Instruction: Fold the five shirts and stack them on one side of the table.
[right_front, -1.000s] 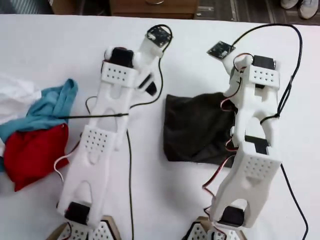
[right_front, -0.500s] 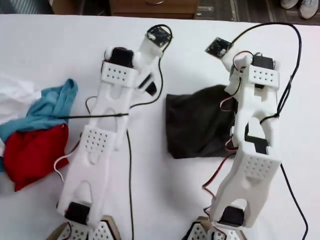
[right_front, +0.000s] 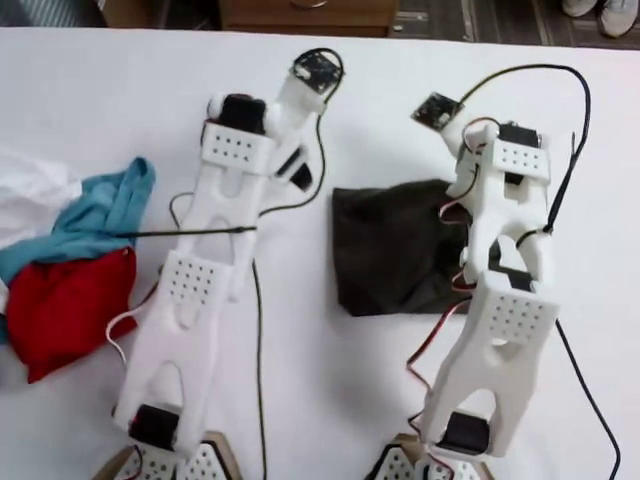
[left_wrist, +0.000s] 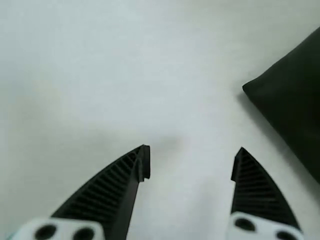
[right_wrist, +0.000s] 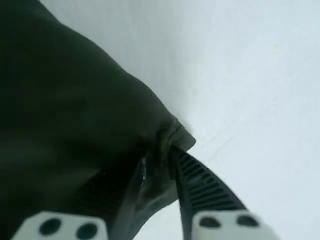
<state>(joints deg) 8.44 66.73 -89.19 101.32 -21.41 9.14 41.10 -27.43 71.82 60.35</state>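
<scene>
— Why is the black shirt (right_front: 395, 250) held at its edge?

— A hem or corner is pinched between the closed jaws of the right gripper (right_wrist: 160, 165), probably so that a layer can be drawn over or pulled flat for a fold. The rest is spread on the table (right_front: 120, 80), between the two arms and partly under the right one.

— And the left gripper (left_wrist: 190, 165)?

— It is held with jaws spread above bare table, just beside a corner of the shirt, and nothing is gripped. It may be judged ready to pin or take that side.

— What of the other shirts?

— A red shirt (right_front: 65, 305), a teal shirt (right_front: 105, 210) and a white shirt (right_front: 30, 190) are heaped unfolded at the table's left edge, well apart from the black one.

— Which way is the black shirt pointed?

— A roughly square bundle is seen, its straight left edge running from the far side to the near side. No clear long axis can be told, since its right part is hidden under the arm.
</scene>
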